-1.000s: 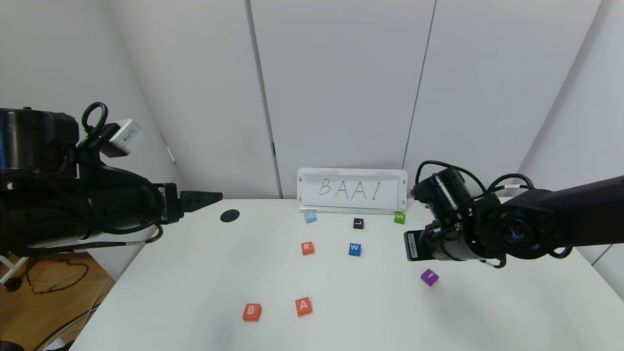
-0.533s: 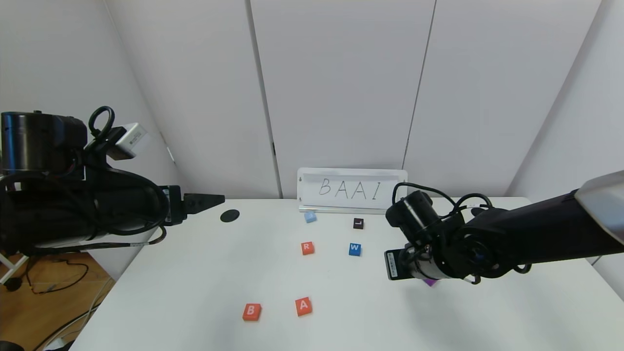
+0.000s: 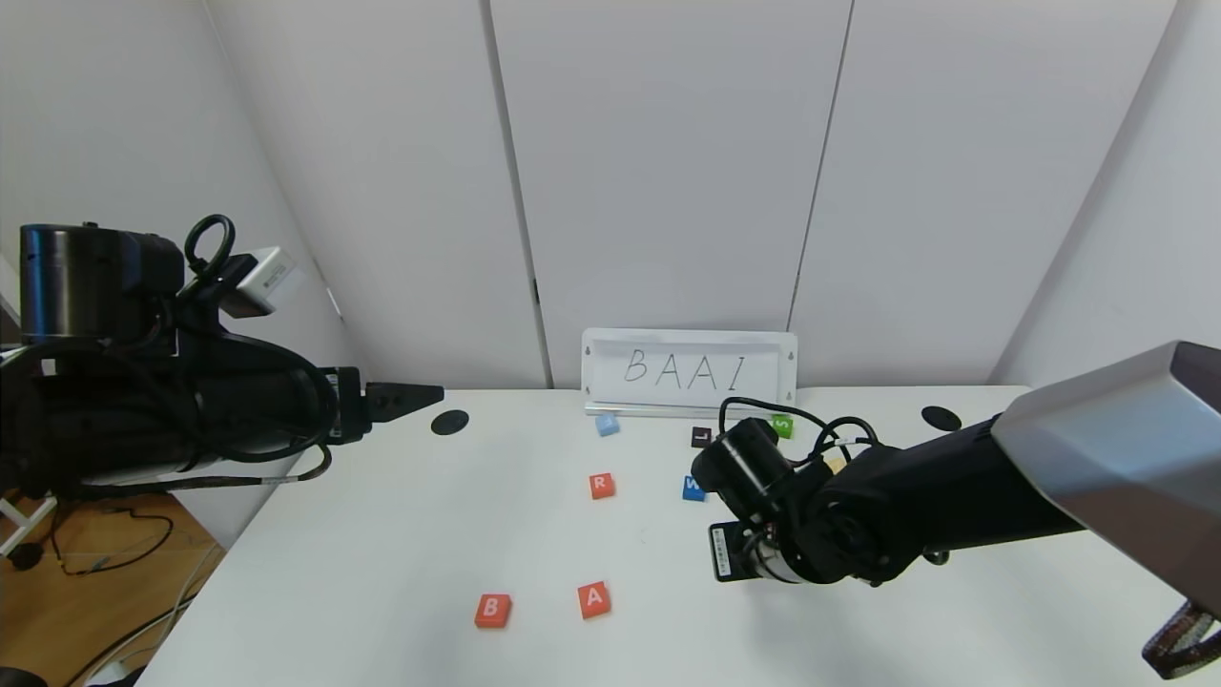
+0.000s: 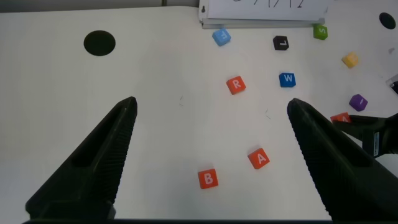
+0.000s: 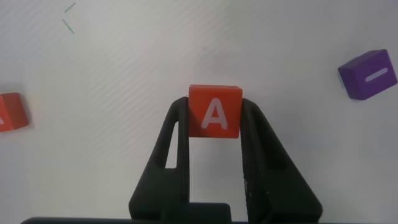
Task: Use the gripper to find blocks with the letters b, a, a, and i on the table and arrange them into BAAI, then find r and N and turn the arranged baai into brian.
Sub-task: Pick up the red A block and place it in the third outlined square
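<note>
— Fingers of our right gripper (image 5: 214, 134) pinch an A block (image 5: 215, 111) above the desk (image 3: 382, 534)—why?
— We're carrying it toward B (image 3: 492, 611) and the other A (image 3: 593, 599). Our left gripper's (image 4: 211, 155) fingers hang spread, parked.

A: The desk (image 3: 401, 534) looks like smooth white laminate, with a soft sheen. The tiles look like matt plastic: the B (image 3: 493, 611), the A (image 3: 593, 599) beside it, the R (image 3: 601, 486) behind them, all orange-red with white painted letters.

B: The A (image 5: 215, 111) clamped in the right end effector (image 5: 214, 124) has the same flat finish, and its fingers (image 5: 175, 140) are matt black plastic, slightly grainy. The purple I (image 5: 367, 74) near that A is matt too.

A: The left end effector (image 4: 211, 124) is the same dull black. The sign (image 3: 689, 372) behind the R looks like glossy whiteboard in a pale frame.
</note>
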Controlling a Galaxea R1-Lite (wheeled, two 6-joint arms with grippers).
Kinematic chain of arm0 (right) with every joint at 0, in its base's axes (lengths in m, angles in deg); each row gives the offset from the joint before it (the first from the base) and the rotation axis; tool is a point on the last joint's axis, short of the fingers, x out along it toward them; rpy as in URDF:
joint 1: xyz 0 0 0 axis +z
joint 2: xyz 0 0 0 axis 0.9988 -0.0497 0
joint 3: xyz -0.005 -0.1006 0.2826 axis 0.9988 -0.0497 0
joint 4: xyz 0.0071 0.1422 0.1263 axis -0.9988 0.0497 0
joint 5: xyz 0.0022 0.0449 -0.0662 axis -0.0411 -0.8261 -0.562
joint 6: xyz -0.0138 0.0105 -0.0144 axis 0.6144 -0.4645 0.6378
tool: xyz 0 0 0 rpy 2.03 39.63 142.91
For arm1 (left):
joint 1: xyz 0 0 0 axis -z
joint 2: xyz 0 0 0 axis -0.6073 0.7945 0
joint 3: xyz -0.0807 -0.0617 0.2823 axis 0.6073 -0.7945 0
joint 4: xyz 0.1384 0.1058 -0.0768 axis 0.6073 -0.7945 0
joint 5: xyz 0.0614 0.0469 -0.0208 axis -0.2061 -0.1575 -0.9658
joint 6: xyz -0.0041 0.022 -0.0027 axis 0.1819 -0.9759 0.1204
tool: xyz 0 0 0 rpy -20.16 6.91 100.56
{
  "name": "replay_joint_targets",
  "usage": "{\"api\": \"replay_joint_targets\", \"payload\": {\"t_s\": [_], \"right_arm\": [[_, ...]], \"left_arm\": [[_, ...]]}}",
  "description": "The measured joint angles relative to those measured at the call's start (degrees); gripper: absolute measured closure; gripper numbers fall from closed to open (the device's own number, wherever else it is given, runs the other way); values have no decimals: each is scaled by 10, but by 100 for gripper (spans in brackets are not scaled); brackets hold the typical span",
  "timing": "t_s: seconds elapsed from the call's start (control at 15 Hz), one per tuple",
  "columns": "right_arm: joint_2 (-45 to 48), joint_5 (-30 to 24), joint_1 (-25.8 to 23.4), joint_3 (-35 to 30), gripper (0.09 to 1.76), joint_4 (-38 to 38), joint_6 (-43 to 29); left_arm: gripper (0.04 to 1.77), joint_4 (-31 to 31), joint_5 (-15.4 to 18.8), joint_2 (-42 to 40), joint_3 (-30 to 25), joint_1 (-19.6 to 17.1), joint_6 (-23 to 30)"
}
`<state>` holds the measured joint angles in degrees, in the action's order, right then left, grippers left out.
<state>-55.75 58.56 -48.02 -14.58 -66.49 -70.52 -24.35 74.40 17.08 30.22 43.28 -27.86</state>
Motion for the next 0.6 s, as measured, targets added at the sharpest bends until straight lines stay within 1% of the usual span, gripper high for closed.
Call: {"api": "replay_joint_targets", "payload": {"t_s": [0.27, 0.6], "right_arm": [[-17, -1, 17, 18, 131, 0, -15], [-34, -1, 39, 38, 131, 1, -17]], "left_arm": [[9, 0, 0, 2, 0, 0, 0], [9, 0, 0, 5, 0, 0, 0]]}}
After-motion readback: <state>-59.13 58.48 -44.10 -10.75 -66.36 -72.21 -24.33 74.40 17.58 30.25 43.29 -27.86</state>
